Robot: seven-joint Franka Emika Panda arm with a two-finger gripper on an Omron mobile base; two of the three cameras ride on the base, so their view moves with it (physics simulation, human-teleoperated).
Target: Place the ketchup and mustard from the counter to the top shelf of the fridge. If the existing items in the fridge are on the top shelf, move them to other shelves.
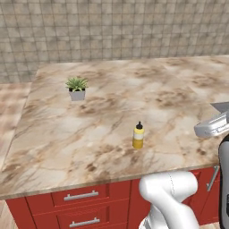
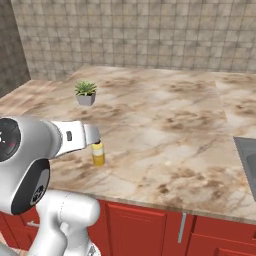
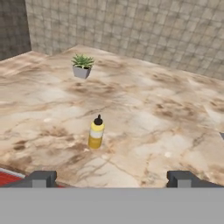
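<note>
Standing upright near the front edge of the counter (image 1: pixel 179 89), the mustard (image 3: pixel 96 133) faces the gripper (image 3: pixel 111 178), fingers spread wide, empty; a potted plant (image 3: pixel 82 65) sits farther back.

Yellow squeeze mustard bottle with dark nozzle (image 1: pixel 138 136) stands upright near the front of the beige marbled stone bench (image 1: pixel 112 103); small potted green plant (image 1: pixel 77 88) far left.

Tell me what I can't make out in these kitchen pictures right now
- Mustard: in the right base view its nozzle is hidden by the robot's arm.
- Sink: cut off by the right edge of the right base view.
- Potted plant: leaves too small to make out.
- Gripper: open; fingertips cut off at the bottom of the hand view.
</note>
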